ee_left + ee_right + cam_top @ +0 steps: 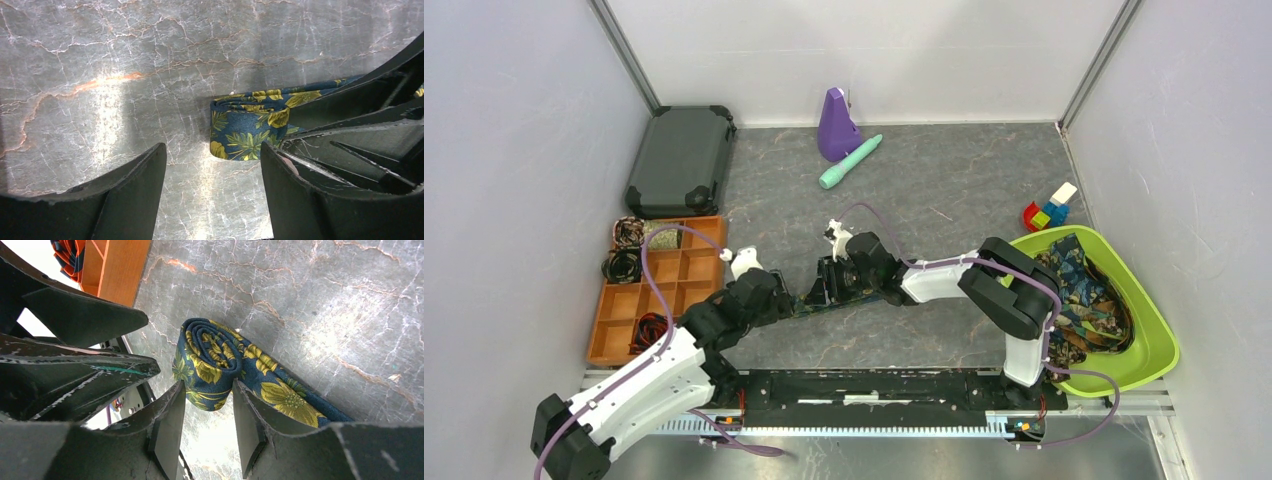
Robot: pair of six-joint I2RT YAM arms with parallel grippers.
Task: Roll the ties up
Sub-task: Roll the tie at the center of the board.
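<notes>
The half-rolled navy fabric necktie with yellow-gold flowers lies on the grey marbled tabletop, its coil at the tips of the partly parted right fingers (grip unclear), tail running back beside them, while the wide-spread, empty left fingers sit just short.

Grey marbled table. Lying on it:
- dark hard case, far left
- orange compartment tray, left, just beside the case
- purple cone and teal cylinder, far centre
- toy blocks, far right
- green bin, right
- navy floral tie, partly rolled, centre
</notes>
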